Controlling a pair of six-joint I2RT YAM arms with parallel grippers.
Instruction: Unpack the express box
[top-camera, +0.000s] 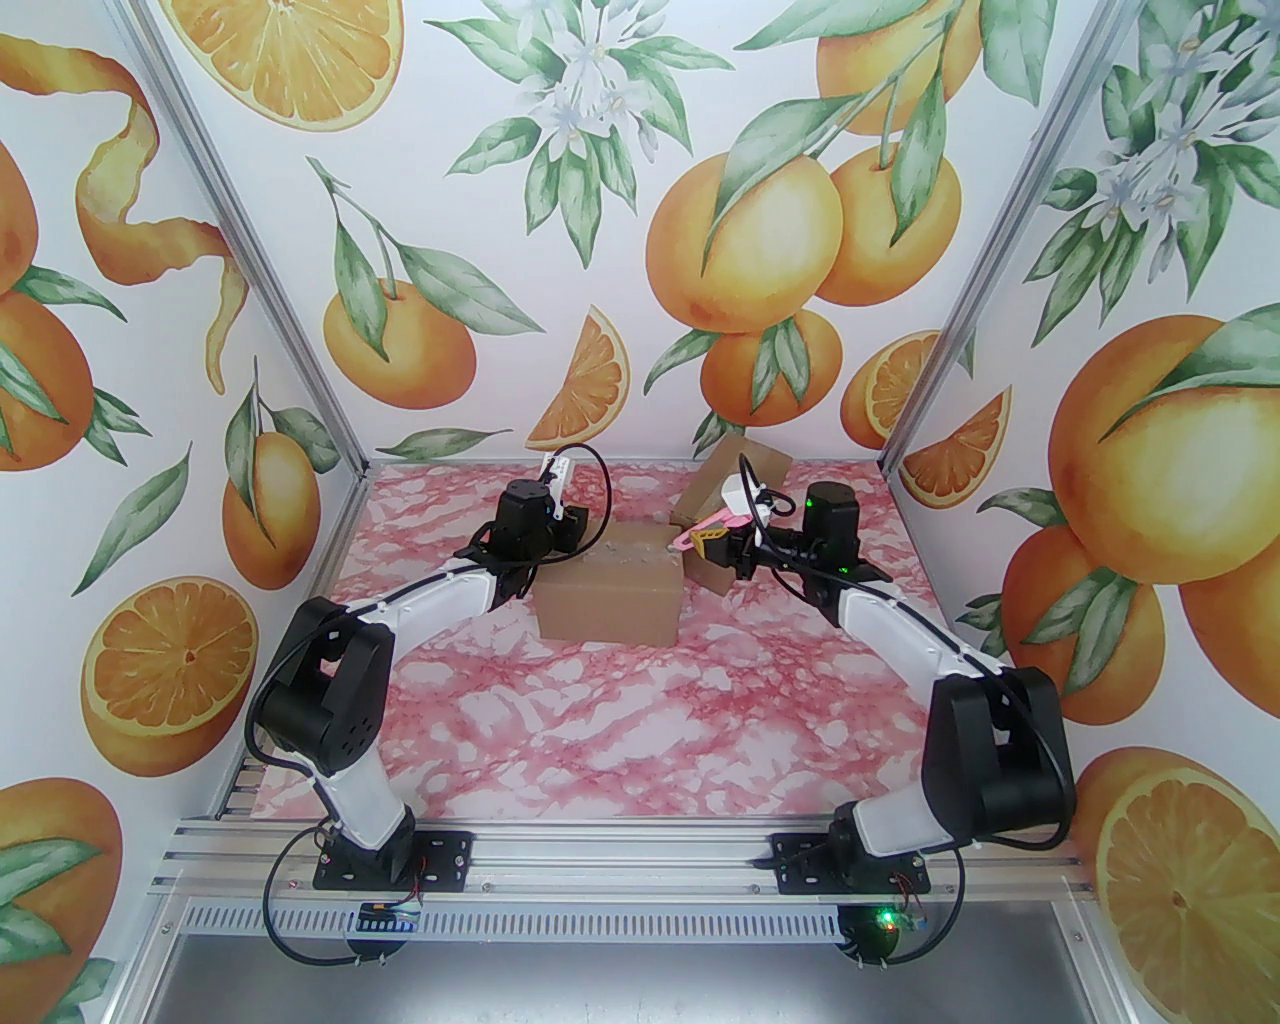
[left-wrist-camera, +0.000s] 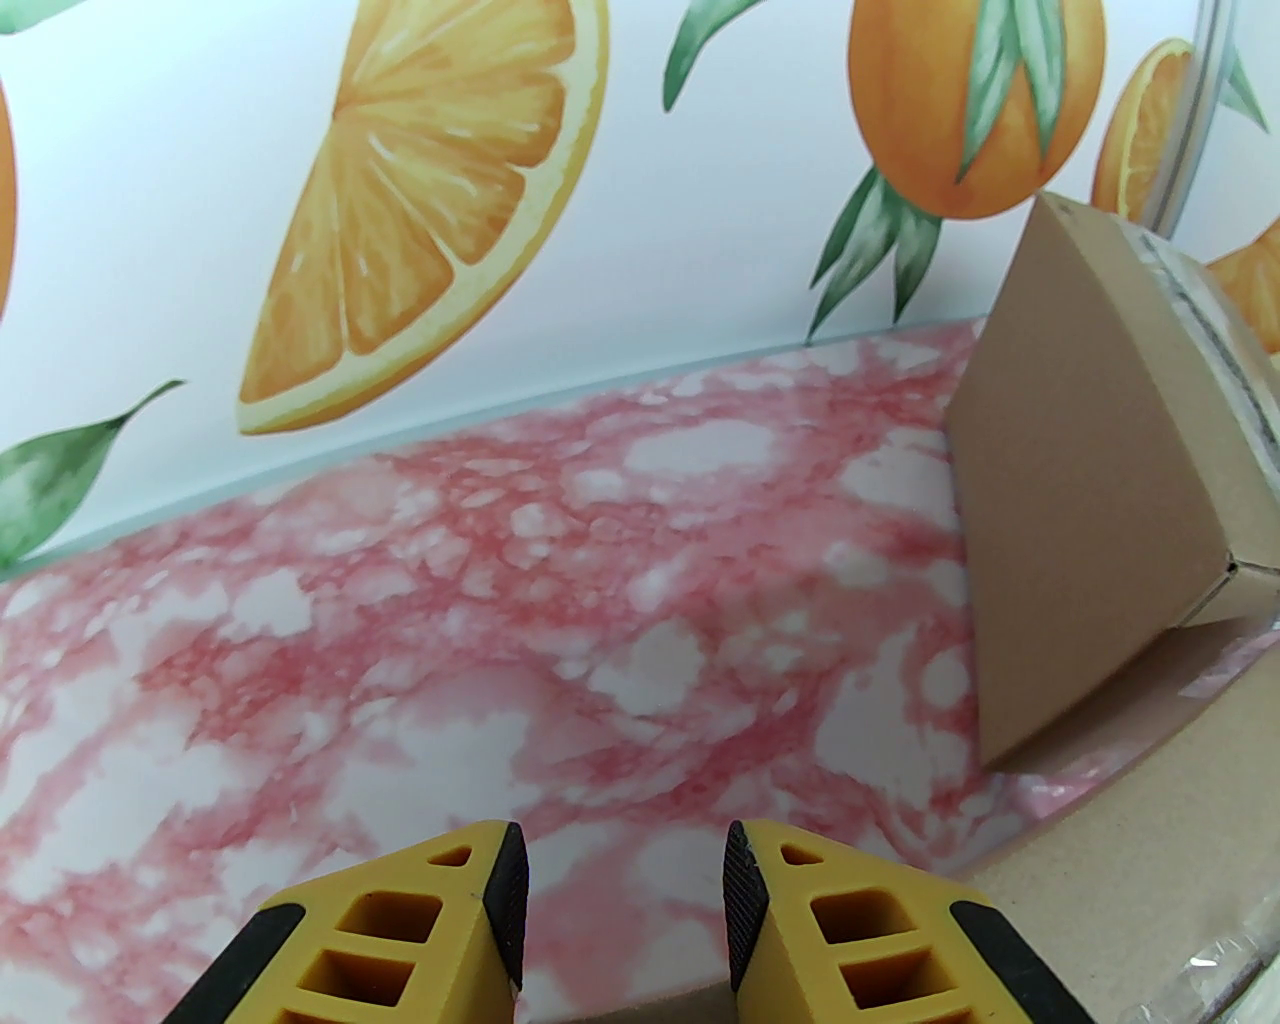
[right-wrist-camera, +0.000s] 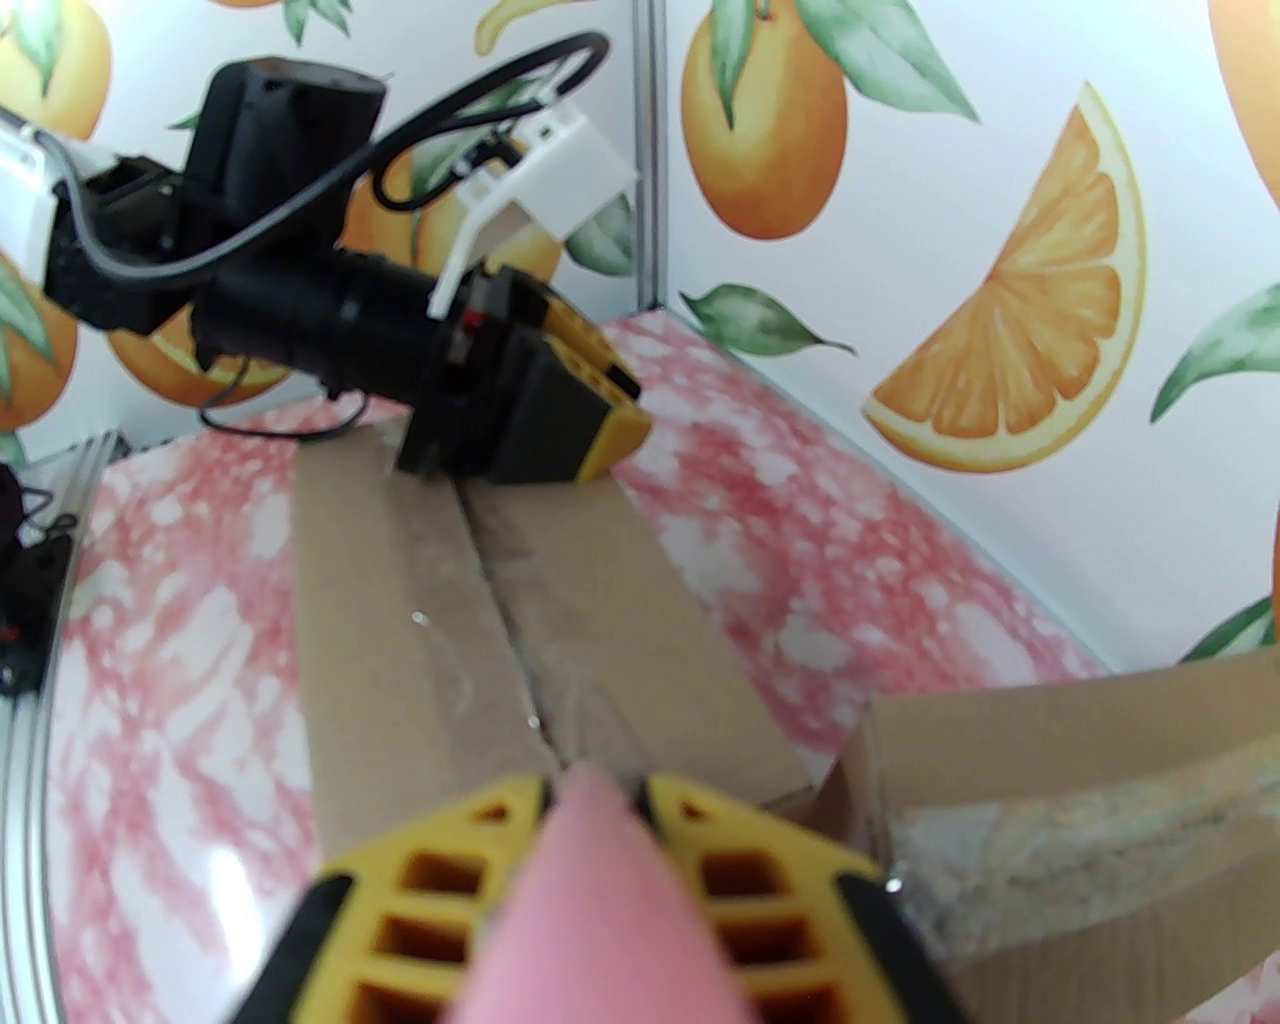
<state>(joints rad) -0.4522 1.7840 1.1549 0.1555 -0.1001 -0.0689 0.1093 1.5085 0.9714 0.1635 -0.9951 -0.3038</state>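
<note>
The express box is a brown carton in the middle of the table, its top flaps closed along a taped seam. My left gripper rests over the box's left top edge, open, with nothing between its yellow fingers. It also appears in the right wrist view, where the left gripper sits at the far end of the seam. My right gripper is shut on a pink tool, whose tip sits at the near end of the seam. The pink tool is over the box's right top corner.
A second cardboard box lies tilted at the back right, close behind the right gripper; this second box is also in the left wrist view. Pink marbled tabletop lies bare in front. Patterned walls close in three sides.
</note>
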